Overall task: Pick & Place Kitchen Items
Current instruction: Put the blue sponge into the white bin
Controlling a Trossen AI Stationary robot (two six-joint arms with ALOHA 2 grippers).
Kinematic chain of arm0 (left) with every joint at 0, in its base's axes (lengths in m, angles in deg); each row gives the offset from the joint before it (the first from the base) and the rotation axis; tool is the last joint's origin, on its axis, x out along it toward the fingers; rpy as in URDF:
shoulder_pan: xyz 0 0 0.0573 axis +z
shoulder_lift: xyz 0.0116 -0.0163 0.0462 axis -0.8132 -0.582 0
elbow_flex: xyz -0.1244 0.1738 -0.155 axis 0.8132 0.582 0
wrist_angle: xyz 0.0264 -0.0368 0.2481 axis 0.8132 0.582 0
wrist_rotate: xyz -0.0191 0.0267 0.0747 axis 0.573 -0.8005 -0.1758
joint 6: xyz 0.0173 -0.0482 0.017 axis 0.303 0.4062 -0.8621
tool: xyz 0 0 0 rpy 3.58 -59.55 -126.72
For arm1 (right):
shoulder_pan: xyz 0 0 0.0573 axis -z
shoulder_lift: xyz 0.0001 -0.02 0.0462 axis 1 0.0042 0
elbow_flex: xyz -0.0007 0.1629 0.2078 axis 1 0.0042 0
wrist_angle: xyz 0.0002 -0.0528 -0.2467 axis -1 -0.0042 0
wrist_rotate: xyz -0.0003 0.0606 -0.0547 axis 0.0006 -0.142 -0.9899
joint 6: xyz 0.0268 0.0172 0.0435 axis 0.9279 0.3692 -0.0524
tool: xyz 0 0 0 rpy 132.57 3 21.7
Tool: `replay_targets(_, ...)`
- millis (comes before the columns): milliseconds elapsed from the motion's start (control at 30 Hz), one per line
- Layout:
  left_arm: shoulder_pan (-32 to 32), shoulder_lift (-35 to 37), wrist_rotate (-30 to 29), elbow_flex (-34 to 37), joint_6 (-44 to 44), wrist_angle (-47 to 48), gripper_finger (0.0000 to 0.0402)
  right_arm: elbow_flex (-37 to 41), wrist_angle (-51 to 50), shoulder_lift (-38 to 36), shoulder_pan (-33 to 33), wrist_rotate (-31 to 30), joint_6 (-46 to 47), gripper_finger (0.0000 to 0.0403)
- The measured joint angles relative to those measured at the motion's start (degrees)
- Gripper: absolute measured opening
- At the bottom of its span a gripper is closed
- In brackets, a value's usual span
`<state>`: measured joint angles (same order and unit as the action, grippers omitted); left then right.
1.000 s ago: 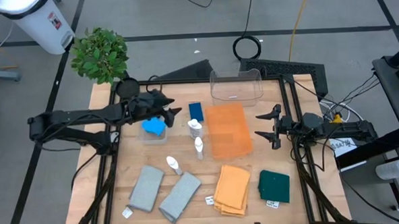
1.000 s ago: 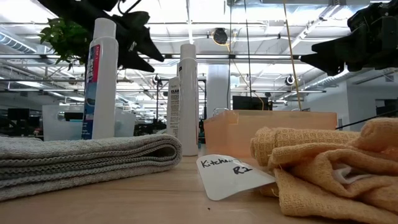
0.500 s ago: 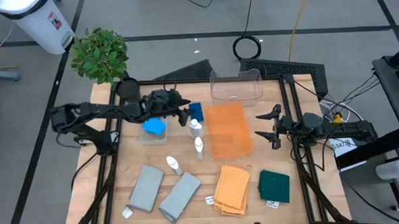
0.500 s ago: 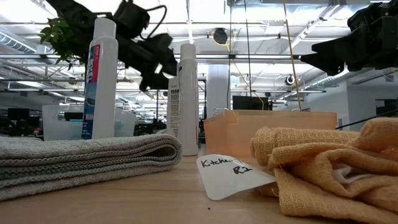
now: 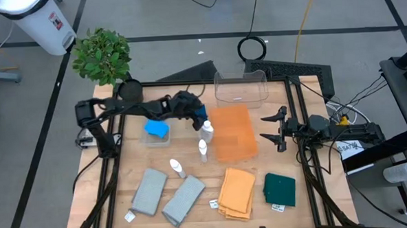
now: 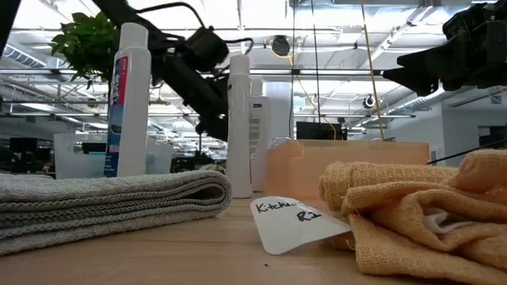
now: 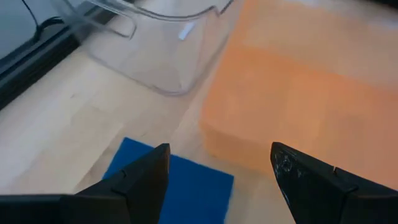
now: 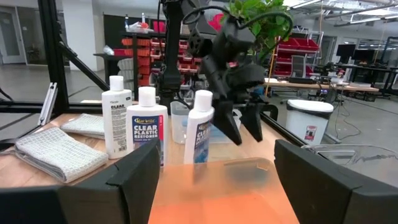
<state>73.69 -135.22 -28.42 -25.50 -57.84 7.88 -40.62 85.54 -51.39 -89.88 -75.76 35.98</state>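
My left gripper (image 5: 198, 119) is open and points down over a blue sponge (image 7: 168, 186) that lies flat on the table next to the orange tray (image 5: 233, 132). The sponge shows between the fingers. A white bottle (image 5: 208, 130) stands just on the gripper's near side and looks slightly tilted in the right wrist view (image 8: 202, 134). Two more white bottles (image 5: 203, 149) (image 5: 177, 168) are nearer the front. Another blue sponge (image 5: 157, 129) lies in a small clear bin. Two grey cloths (image 5: 147, 192) (image 5: 184, 199), an orange cloth (image 5: 236, 191) and a dark green cloth (image 5: 280, 190) lie along the front. My right gripper (image 5: 276, 130) waits open, to the right of the tray. My left gripper has one finger (image 8: 231, 127) right beside the side of the nearest white bottle (image 8: 210, 134), coming from above. I cannot tell whether it touches the bottle. It does not touch the sponge below.
A clear plastic bin (image 5: 241, 89) stands at the far edge behind the orange tray. A green potted plant (image 5: 102, 55) stands at the far left corner. White tags (image 6: 289, 224) lie by the cloths at the front.
My left gripper has gone toward the table's right edge, from over the small clear bin to over the blue sponge beside the tray, and has come down. The white bottle nearest it has shifted a little toward the right edge.
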Motion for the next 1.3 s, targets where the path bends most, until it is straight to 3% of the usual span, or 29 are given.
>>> replay_targets(167,0.04,-2.67,-3.43,-2.23,-2.09,3.75,0.0282,0.01,0.0,-0.01,0.0,0.0,0.0,0.0279)
replay_targets(700,0.13,-9.58,-2.54,-2.27,-1.91,6.13,0.0282,0.02,0.0,0.0,0.0,0.0,-0.02,0.0279)
replay_targets(1033,0.41,-9.77,-3.04,-2.48,-0.13,11.37,0.0282,0.02,-0.01,0.0,0.0,0.0,-0.02,0.0279)
replay_targets(1167,0.46,-9.79,-3.44,-2.49,1.2,12.45,0.0254,0.02,0.0,-0.01,0.01,0.0,-0.01,0.0279)
replay_targets(1300,0.57,-9.79,-3.57,-2.41,1.43,12.68,0.0191,0.02,0.0,0.0,0.0,0.0,-0.02,0.0279)
